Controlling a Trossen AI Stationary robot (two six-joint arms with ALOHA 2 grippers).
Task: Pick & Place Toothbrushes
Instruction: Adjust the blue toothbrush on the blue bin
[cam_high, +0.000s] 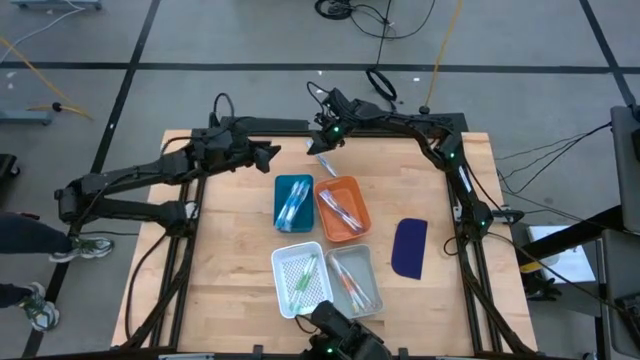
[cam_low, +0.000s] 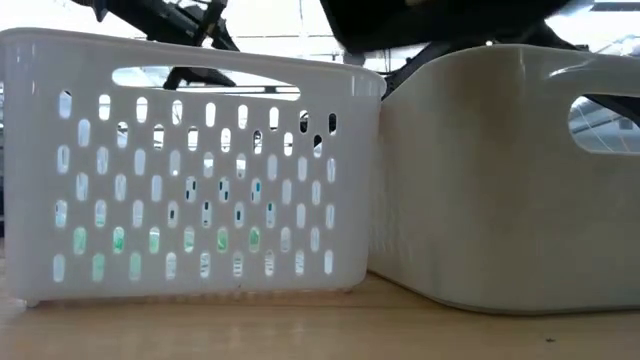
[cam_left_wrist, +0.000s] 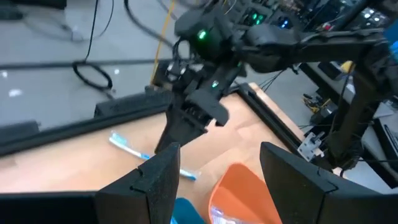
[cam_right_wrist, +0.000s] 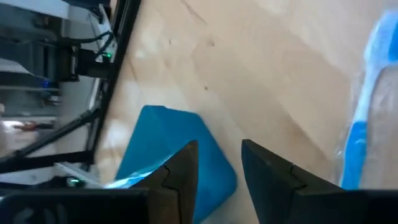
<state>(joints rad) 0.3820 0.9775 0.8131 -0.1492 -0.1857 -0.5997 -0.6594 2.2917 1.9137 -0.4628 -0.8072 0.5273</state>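
The right gripper (cam_high: 322, 146), fingers parted and empty, hovered by the loose blue toothbrush (cam_high: 326, 164) near the table's far edge and needed to straddle its handle squarely.

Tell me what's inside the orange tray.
The orange tray holds a few toothbrushes lying diagonally; the exact count is unclear, and the floor beneath them is covered.

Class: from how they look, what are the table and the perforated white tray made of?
Table: apparently wood, matt pale finish, with visible grain and plank seams. White tray: probably moulded plastic, smooth and slightly translucent; regular oval holes in its wall let the green toothbrushes inside show through.
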